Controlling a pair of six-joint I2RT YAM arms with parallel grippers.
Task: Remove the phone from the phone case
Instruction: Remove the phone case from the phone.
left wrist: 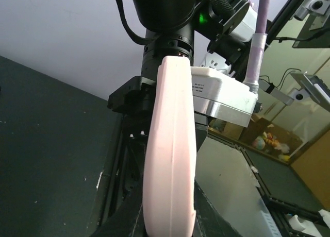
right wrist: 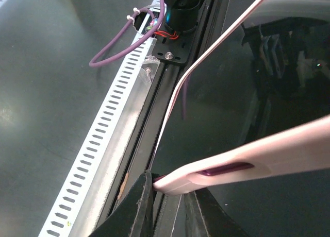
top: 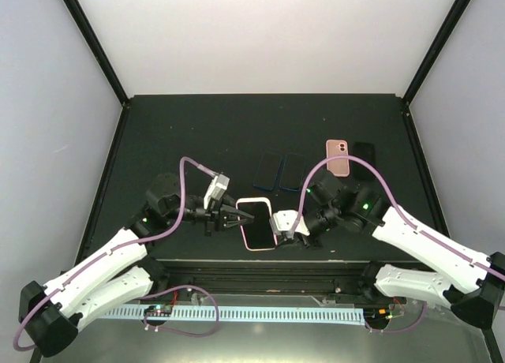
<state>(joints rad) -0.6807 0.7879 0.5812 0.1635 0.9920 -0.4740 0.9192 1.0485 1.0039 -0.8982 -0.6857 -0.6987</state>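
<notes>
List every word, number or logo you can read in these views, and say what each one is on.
None can be read.
White housing behind the case: faint small print, too blurred to read.
Phones at the back: no legible marks.

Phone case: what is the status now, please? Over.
Left gripper shut on pink phone case, left edge. Right gripper shut on its right edge. Phone not yet out. Other phones behind, not in the way.
</notes>
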